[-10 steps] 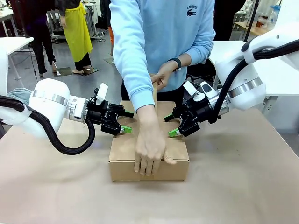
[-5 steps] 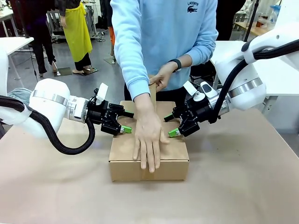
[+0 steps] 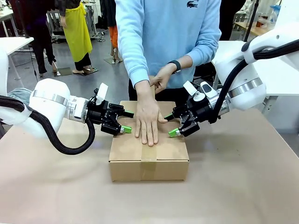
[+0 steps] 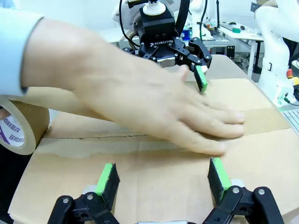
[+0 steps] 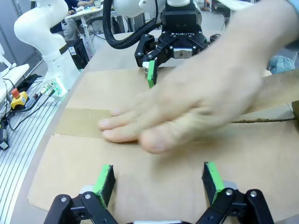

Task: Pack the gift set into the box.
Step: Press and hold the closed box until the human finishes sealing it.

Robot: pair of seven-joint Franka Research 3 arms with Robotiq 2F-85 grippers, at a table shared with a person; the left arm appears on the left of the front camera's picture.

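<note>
Hand (image 3: 148, 122) has slid back along the tape – box (image 3: 124, 151) closed.
We judge it stiff, light; grip the side walls – left gripper (image 3: 122, 123) and right gripper (image 3: 171, 125) both wide, empty.

Across the middle of the frame, a person's hand (image 4: 140, 98) is pressing flat on the closed box (image 4: 140, 172) over a strip of brown tape. The left claw (image 4: 161, 179) is standing open at the bottom edge. The right claw (image 4: 187, 58) is facing it at upper centre. A tape roll (image 4: 18, 126) is sitting at left.
</note>
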